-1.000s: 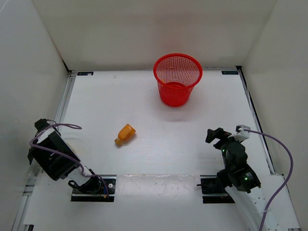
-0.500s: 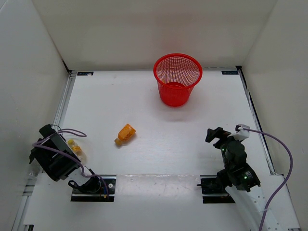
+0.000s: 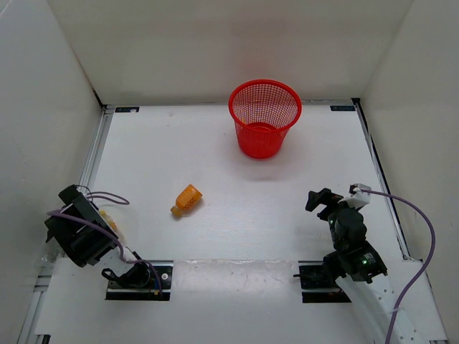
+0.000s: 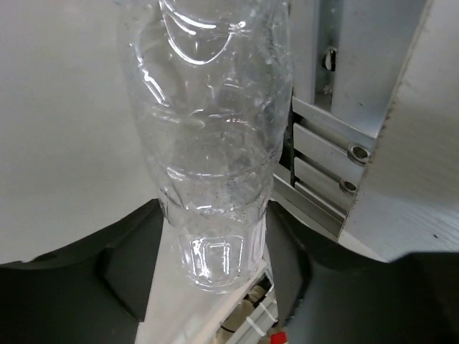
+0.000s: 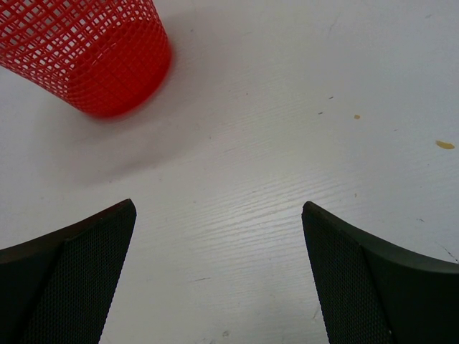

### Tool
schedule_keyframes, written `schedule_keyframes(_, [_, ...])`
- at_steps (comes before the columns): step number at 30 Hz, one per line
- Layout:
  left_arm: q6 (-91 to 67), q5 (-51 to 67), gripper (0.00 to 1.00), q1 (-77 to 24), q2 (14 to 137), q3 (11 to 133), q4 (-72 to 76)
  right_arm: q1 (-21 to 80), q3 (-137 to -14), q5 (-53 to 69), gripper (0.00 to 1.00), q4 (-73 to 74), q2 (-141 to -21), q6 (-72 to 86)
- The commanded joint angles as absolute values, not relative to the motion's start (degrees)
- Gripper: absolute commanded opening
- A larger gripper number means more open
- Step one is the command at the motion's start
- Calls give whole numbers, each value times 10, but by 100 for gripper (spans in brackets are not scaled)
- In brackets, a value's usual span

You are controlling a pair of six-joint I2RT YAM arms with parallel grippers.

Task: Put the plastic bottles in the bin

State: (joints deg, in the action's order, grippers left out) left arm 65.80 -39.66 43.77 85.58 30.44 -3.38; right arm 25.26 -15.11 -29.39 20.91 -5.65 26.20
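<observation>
The white table [image 3: 229, 158] is the biggest thing. It is smooth and flat, with white walls on three sides.

The red basket [image 3: 264, 118] is round. It is made of plastic net with a solid rim, and it gets thinner toward the bottom. It stands upright far ahead of your right gripper [image 5: 219, 206], a bit to its left. It is also far ahead of your left gripper [image 4: 213, 208], off to its right.

Your right gripper is wide open and holds nothing. Its black fingers [image 5: 79, 279] have a fine bumpy grid on the inside. Bare table lies between them and in front of them.

Your left gripper is holding the clear bottle [image 4: 211, 129]. Its black fingers press on both sides near the bottle's narrow end. The bottle is shiny, see-through plastic with wavy ridges.

A grey metal rail [image 4: 323, 154] with bolts runs close beside that gripper, and a wall stands just past it. Room is tight on that side.

The orange bottle [image 3: 187, 199] is short and fat with a thin neck. It lies on its side on open table, ahead of your left gripper and to its right, well apart from both grippers.

Tiny yellow crumbs [image 5: 445, 145] dot the table ahead of your right gripper, to its right.
</observation>
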Motion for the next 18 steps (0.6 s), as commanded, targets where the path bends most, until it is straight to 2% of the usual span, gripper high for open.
schedule_keyframes(1, [675,-404,63,446,857,284,-18,256,-169,-301,100,185,-54,244])
schedule_keyframes(2, [675,-404,61,446,857,284,-18,256,-169,-301,100,185,-54,244])
schedule_keyframes(6, [675,-404,27,451,857,269,-18,256,-169,-301,100,190,-49,244])
schedule_keyframes(7, [675,-404,22,451,850,264,-24,256,-169,-301,100,190,-49,244])
schedule_keyframes(8, [670,-404,11,451,838,264,-24,256,-169,-301,100,190,-49,244])
schedule_keyframes(11, [651,-384,11,444,806,272,-57,256,-174,-301,100,190,-49,244])
schedule_keyframes(18, [529,-267,11,389,701,438,-256,256,-179,-281,100,170,-81,250])
